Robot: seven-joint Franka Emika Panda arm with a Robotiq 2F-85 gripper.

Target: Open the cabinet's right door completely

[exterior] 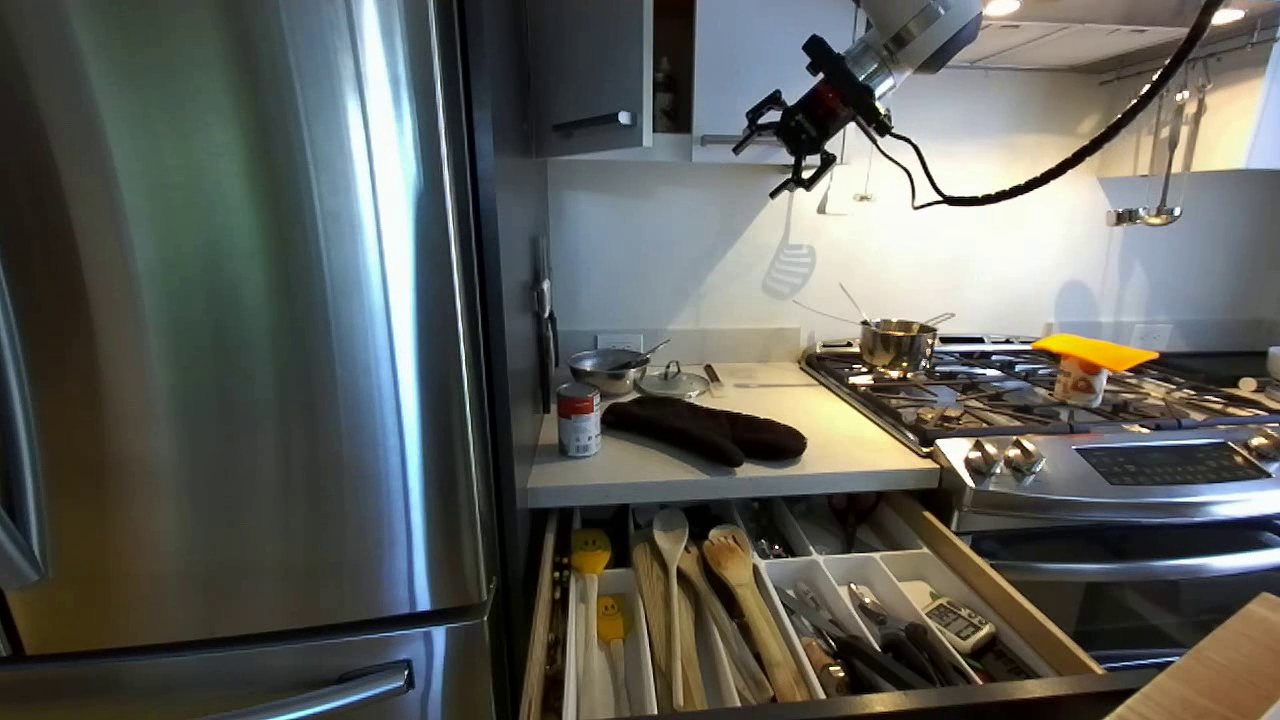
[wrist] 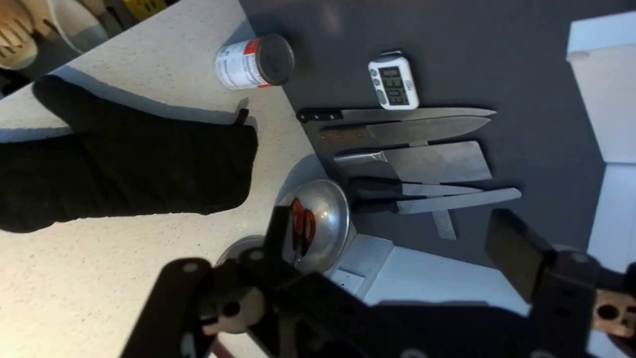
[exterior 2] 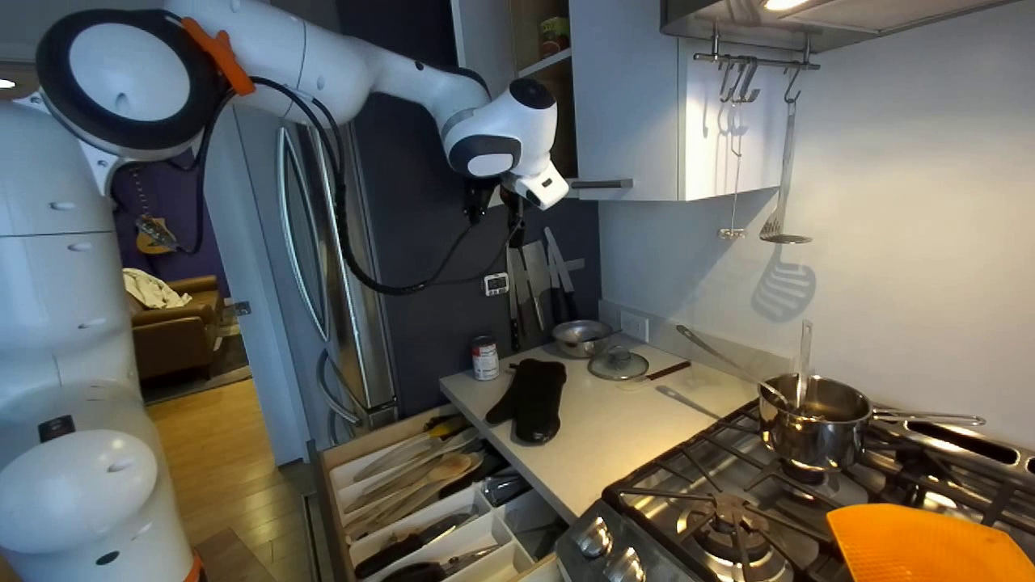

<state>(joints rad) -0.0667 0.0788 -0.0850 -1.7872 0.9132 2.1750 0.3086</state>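
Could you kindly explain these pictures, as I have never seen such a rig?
The machine is a white jointed robot arm ending in a black two-fingered gripper, open and holding nothing. Two pictures come from cameras outside the robot; the wrist view looks past the dark fingers. On the pale counter are a black oven mitt, a red-and-white labelled can, a round metal bowl and a clear glass lid. Above, the pale grey right door of the wall cabinet looks shut; its darker grey twin stands open.
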